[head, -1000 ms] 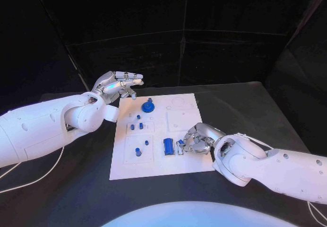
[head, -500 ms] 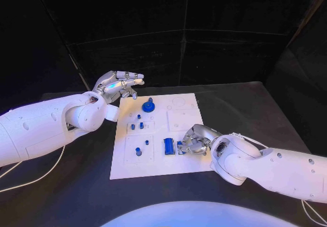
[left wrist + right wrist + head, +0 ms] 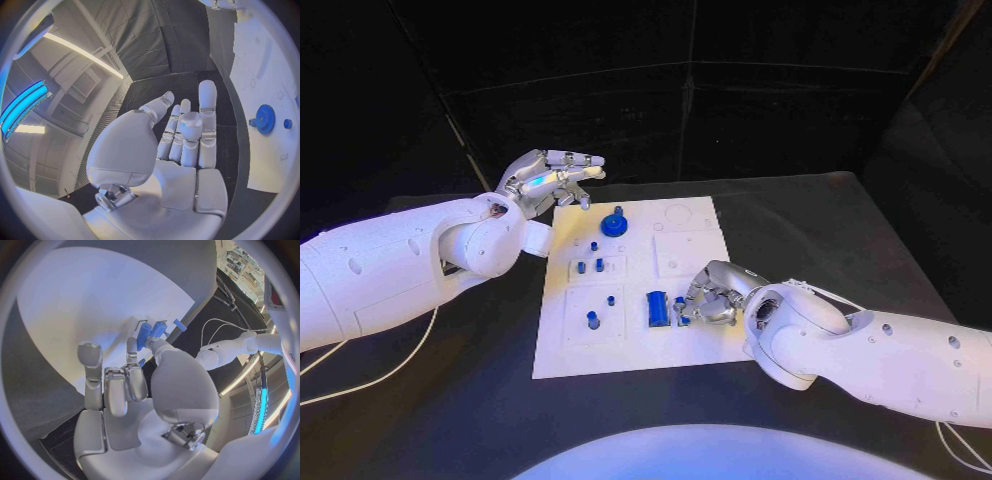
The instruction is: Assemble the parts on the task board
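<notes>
My right hand (image 3: 710, 297) is over the board (image 3: 687, 355), fingers curled in close around a small blue piece (image 3: 682, 304). From the wrist camera the thumb tip and a finger (image 3: 132, 347) sit right at a blue piece (image 3: 144, 334), but I cannot tell for sure whether it is pinched or only touched. Just beside those fingers, on the side toward my left arm, the long blue block (image 3: 655, 309) stands on the board. Further that way a short blue peg (image 3: 591, 320) and a tiny one (image 3: 610, 300) sit in a square panel, and beyond them 2 small pegs (image 3: 589, 267) stand side by side.

My left hand (image 3: 554, 176) hovers off the far corner of the board, fingers loosely curved, holding nothing. Just beside its fingertips, on the board, is the blue gear (image 3: 615, 224); the wrist camera shows it too (image 3: 266, 119).

I judge this roughly midway: several pieces look seated, the piece at my right fingers needs placing, and the outlined spots nearby look unfilled.
</notes>
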You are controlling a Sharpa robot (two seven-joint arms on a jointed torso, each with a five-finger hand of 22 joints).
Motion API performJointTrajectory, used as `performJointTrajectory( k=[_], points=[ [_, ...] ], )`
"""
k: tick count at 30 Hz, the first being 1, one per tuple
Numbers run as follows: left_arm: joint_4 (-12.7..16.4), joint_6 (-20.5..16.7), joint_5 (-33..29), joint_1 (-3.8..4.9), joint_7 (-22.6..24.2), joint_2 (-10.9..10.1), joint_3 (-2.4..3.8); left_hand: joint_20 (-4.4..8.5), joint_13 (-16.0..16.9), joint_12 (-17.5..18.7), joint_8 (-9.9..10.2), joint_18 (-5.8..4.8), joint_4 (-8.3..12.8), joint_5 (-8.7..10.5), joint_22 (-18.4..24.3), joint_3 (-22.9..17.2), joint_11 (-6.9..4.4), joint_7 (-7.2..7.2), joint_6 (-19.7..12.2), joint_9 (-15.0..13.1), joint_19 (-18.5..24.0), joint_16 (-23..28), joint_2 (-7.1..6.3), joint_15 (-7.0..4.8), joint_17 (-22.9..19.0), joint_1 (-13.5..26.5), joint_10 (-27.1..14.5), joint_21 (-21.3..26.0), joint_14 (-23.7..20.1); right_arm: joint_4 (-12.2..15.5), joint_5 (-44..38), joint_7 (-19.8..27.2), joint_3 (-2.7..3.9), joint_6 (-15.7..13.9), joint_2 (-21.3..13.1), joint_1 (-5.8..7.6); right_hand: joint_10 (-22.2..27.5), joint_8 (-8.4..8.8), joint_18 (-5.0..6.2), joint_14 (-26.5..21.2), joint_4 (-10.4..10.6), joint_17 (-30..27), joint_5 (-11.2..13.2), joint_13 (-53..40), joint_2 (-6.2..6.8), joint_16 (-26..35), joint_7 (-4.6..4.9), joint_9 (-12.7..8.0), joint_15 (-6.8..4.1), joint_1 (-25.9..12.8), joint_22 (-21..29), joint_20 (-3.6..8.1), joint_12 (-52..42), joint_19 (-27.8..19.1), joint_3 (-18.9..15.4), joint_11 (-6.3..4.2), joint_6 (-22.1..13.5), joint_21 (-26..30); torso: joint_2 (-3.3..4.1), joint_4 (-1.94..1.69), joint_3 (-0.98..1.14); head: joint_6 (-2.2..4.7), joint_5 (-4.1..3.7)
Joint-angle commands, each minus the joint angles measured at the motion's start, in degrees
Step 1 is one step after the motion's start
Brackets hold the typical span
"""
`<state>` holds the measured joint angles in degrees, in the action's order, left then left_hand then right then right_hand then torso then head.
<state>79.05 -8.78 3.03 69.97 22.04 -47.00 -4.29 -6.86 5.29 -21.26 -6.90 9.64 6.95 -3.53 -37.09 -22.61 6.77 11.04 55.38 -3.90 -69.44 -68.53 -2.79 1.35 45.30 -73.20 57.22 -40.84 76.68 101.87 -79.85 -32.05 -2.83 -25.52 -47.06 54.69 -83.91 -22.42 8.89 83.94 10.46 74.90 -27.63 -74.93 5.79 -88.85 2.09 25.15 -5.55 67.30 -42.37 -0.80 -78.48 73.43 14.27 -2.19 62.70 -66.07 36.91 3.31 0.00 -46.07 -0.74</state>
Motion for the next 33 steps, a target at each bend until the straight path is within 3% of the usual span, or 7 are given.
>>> performJointTrajectory(
  k=[1, 10, 20, 33],
  points=[
    [0.01, 0.75, -0.01, 0.1, 0.02, 0.05, 0.02, -0.31, 0.01, -0.39, -0.36, 0.84, -0.34, 0.2, -0.07, -0.07, -0.06, 0.11, -0.41, 0.01, 0.07, -0.2, 0.15, 0.21, -0.01, 0.49, -0.3, 0.01, -0.36, 0.0, -1.93, -0.6, 0.02, -0.15, 0.0, 0.08, -0.6, -0.42, -0.97, 5.64, 0.04, 13.1, 0.28, -5.18, 0.1, -0.17, -0.57, 0.16, -0.3, -0.76, -0.06, 0.24, -0.28, 0.2, -0.57, -0.31, 0.57, -0.11, 0.01, 0.04, 0.0, -0.03, 0.06],
    [-0.03, 0.69, 0.0, 0.1, -0.2, 0.03, 0.02, -0.31, 0.01, -0.39, -0.36, 0.84, -0.34, 0.2, -0.07, -0.07, -0.06, 0.11, -0.41, 0.01, 0.07, -0.2, 0.15, 0.21, -0.01, 0.49, -0.3, 0.01, -0.36, 0.02, -2.94, -0.98, 0.02, -0.27, -0.07, 0.08, -0.75, -0.81, -0.99, 5.65, 0.25, 13.16, 0.48, -5.47, 0.47, -0.2, -0.66, 0.53, -0.37, -1.09, -0.09, 0.31, -0.57, 0.24, -1.65, -0.38, 0.47, -0.08, 0.0, -0.02, 0.01, -0.08, 0.11],
    [-0.08, 0.7, 0.03, 0.1, -0.38, 0.0, 0.02, -0.31, 0.01, -0.39, -0.36, 0.84, -0.34, 0.2, -0.07, -0.07, -0.06, 0.11, -0.41, 0.01, 0.07, -0.2, 0.15, 0.21, -0.01, 0.49, -0.3, 0.01, -0.36, 0.1, -3.17, -0.91, 0.02, 0.51, -0.18, 0.08, -0.52, -1.54, -0.97, 5.62, 1.36, 13.03, -0.53, -5.26, 1.34, -0.13, -0.57, 1.27, -0.36, -2.32, 0.19, 0.36, -0.21, 0.17, -5.03, -0.32, -0.15, 0.19, 0.0, 0.03, 0.0, -0.28, 0.21],
    [-0.08, 0.72, 0.04, 0.1, -0.44, -0.04, 0.02, -0.33, 0.0, -0.47, -0.41, 0.83, -0.39, 0.21, -0.06, -0.03, -0.04, 0.12, -0.48, 0.01, 0.07, -0.2, 0.13, 0.23, -0.09, 0.57, -0.41, 0.01, -0.39, 0.19, -3.18, -0.66, 0.02, 1.51, -0.32, 0.07, -0.42, -1.92, -0.95, 5.6, 2.03, 12.93, 0.91, -5.24, 1.4, -0.07, -0.51, 1.65, -0.28, -2.38, 0.33, 0.29, -0.12, 0.11, -7.26, -0.25, -0.52, 0.38, -0.02, 0.04, -0.01, -0.54, 0.18]
  ],
)
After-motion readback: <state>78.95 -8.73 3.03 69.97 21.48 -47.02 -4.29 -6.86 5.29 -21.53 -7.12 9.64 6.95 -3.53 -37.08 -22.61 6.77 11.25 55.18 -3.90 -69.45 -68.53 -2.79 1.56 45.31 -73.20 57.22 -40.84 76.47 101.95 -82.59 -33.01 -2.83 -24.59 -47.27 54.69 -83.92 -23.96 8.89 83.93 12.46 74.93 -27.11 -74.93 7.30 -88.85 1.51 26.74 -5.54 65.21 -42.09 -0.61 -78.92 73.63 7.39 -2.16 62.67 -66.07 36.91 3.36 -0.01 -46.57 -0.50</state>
